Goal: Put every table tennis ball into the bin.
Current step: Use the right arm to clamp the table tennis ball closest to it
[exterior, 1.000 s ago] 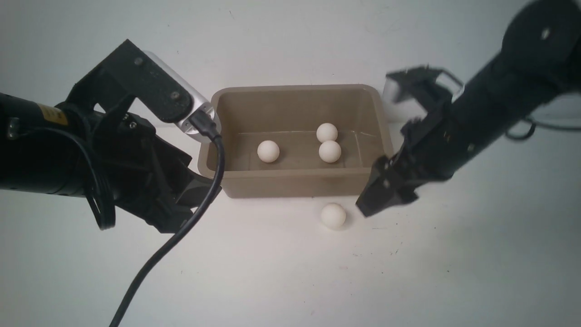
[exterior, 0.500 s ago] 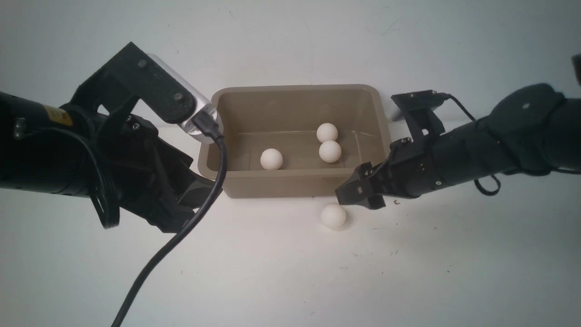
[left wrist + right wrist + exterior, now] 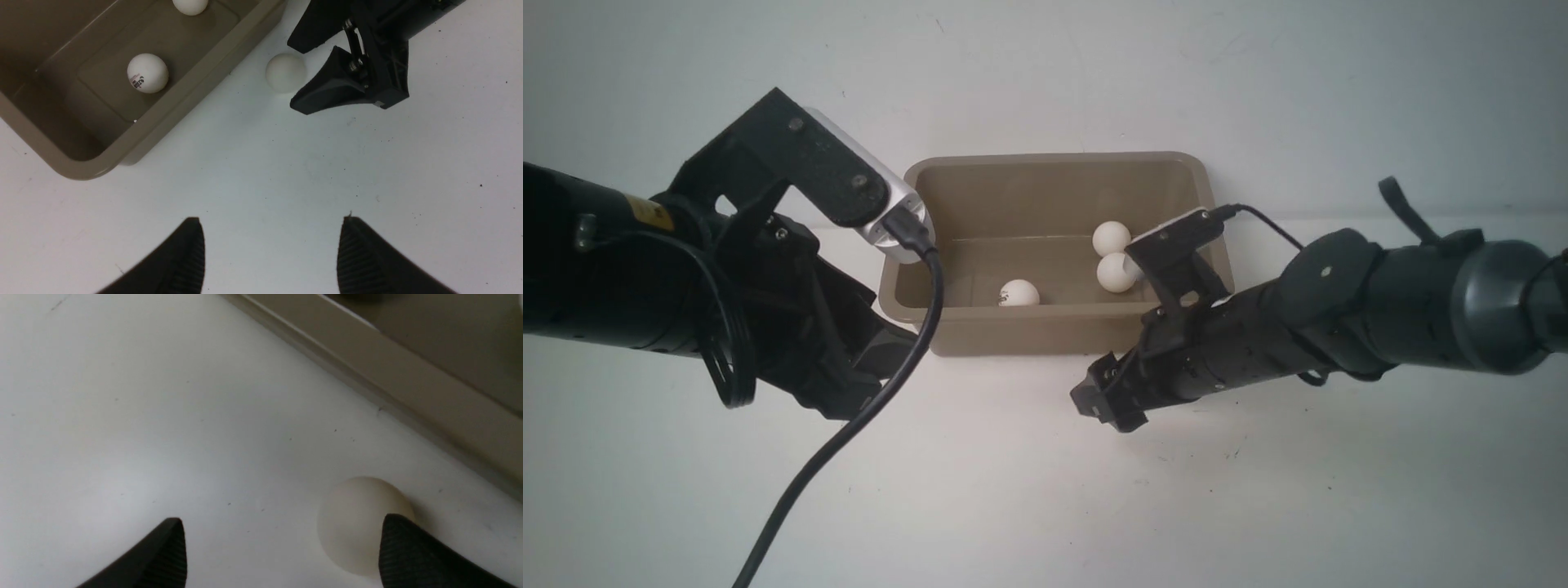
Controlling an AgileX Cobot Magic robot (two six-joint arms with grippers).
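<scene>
Now, a white, speckled table (image 3: 1013,506) with a pale wall (image 3: 1045,65) behind. On the left, the left gripper (image 3: 271,220) hangs with fingers apart, empty. The bin (image 3: 1062,333) holds three table tennis balls (image 3: 1018,292). The fourth ball (image 3: 286,72) sits on the table just beside its near side, at the mouth of the right gripper (image 3: 282,518), whose jaws are wide, unclamped.

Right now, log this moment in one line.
bin: three balls inside | fourth ball: on table beside bin | right gripper: open, at fourth ball | left gripper: open, empty
</scene>
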